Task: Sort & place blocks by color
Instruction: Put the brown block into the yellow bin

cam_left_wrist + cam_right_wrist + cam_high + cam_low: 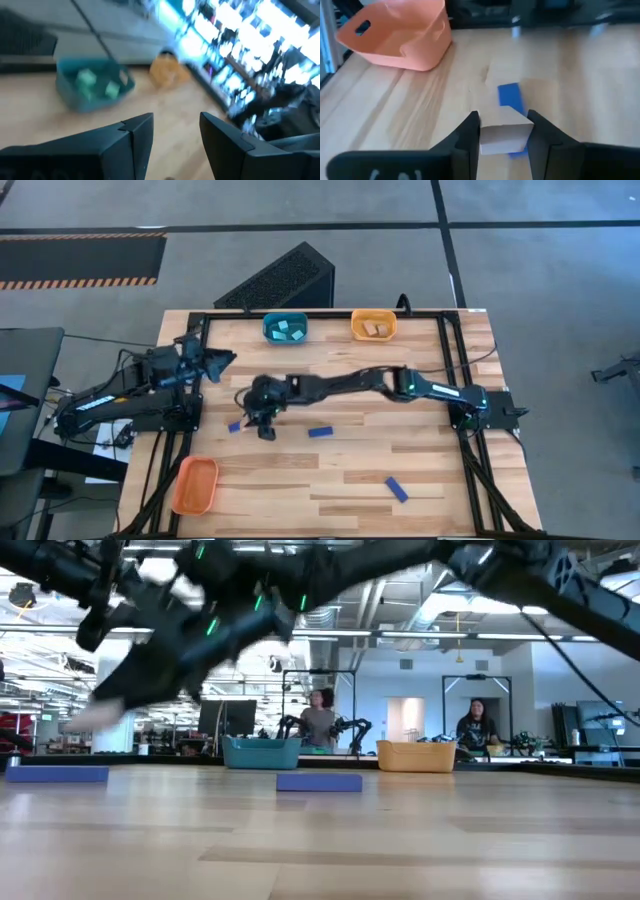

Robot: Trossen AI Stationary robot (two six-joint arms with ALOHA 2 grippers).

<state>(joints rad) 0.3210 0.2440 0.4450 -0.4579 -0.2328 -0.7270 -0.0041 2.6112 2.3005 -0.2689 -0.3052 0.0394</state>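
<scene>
Here, near camera in right wrist view: right gripper (503, 131) clamped on a pale wood block (504, 134), held across its short width between both fingers, hanging over a dark blue block (510, 99) lying flat on the table (420, 115). Same gripper in high view at left-centre of the table (262, 418), arm stretched far across from the right side. Judged light, rigid, square-edged; smooth faces likely a little slippery, so a grip on two flat opposite sides near the middle looks right, and is roughly what is held. No fragility to worry about. Blue blocks scattered: one just beside the gripper (235, 426), one at centre (320, 432), one near the front right (397, 489). All flat, low, oblong; best pinched across the narrow side. Left gripper (176, 135) moving at the left rear edge, fingers apart, nothing between. Further off: orange tray (195, 485) at front left corner, appearing empty; teal tray (286, 328) at the back edge with light cyan pieces inside; yellow-orange tray (373, 326) beside it holding tan wood pieces, the likely home for the held block. Surface pale planked wood, level, matt, black frame rails along the sides. Beyond, in low view: open workshop, bright ceiling lights, monitors, two people seated behind benches (320, 720).
</scene>
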